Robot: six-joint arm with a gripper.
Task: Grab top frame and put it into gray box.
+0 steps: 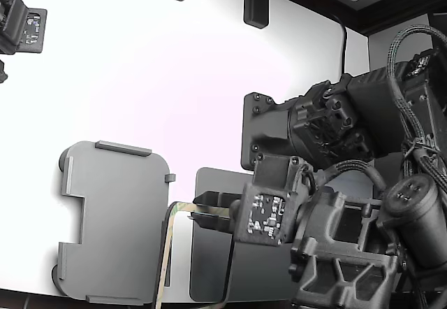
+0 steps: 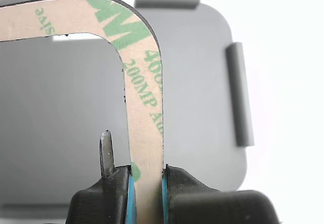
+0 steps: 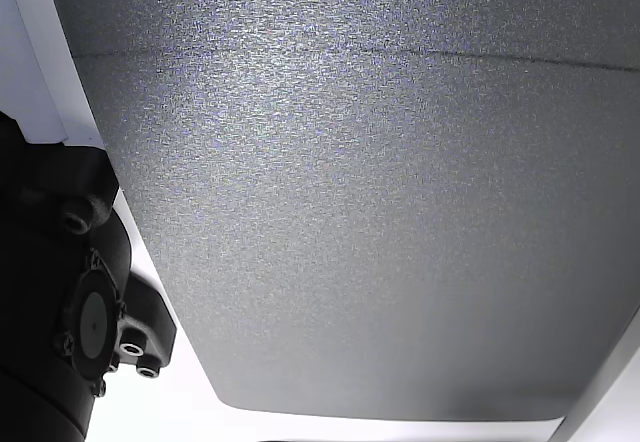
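The top frame (image 2: 145,107) is a thin cream ring with green print, and my gripper (image 2: 148,186) is shut on one of its sides. In the exterior view the top frame (image 1: 166,249) shows nearly edge-on, lifted and hanging over the gap between the gray box (image 1: 115,225) and a dark mat. My gripper (image 1: 196,209) holds its upper end just off the box's right edge in the exterior view. Behind the frame in the wrist view lies the gray box (image 2: 202,97) with its raised edge tabs.
A darker gray flat mat (image 1: 209,260) lies under my arm, to the exterior view's right of the box; its textured surface (image 3: 380,212) fills the other view. The white table (image 1: 140,64) stretches behind. A second arm's head (image 1: 21,26) sits at the far left.
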